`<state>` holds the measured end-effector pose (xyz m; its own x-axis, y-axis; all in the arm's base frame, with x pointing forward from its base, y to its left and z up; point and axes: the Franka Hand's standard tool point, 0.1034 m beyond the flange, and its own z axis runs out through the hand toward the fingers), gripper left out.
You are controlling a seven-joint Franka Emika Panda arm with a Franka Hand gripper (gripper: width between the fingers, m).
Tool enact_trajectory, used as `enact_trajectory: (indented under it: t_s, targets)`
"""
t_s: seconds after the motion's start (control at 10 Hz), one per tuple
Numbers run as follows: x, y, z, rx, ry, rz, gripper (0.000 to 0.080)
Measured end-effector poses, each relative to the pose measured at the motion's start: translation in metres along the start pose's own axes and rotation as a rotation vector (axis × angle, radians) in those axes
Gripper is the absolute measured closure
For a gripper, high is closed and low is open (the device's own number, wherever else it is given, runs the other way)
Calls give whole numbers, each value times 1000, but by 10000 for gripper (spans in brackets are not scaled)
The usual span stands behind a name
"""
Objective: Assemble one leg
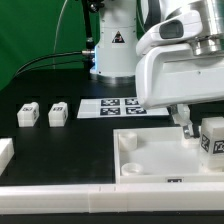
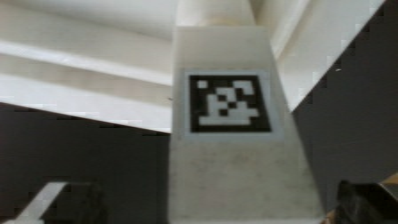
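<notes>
Wide gripper [image 2: 210, 203], tagged leg [image 2: 228, 105] upright between its fingers.

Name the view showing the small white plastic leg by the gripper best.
Wrist view: the small white plastic leg fills the frame, tag clear. The exterior view shows it small, at the picture's edge.

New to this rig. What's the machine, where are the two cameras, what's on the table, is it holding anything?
It's a single robot arm ending in a two-finger gripper. One picture comes from a camera off the arm that sees the whole scene. The other comes from a camera on the wrist, looking along the fingers. On the black table lie a large white panel, the marker board and two loose legs. Another leg stands between the fingers by a corner of the panel. Whether they clamp it is unclear.
</notes>
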<state>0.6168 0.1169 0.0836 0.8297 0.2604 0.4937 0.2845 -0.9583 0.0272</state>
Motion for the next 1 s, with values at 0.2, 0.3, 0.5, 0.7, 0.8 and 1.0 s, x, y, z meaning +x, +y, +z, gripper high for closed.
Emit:
enact_trajectory:
  t_s: [0.2, 0.3, 0.5, 0.7, 0.8, 1.0]
  targets:
    - [8, -2, -2, 40, -200, 5, 150]
    - [3, -2, -2, 67, -334, 8, 150]
    - [5, 1, -3, 98, -495, 13, 150]
    - [10, 5, 0, 106, -529, 13, 150]
    - [5, 6, 1, 105, -529, 15, 150]
    - [2, 7, 5, 100, -513, 17, 150]
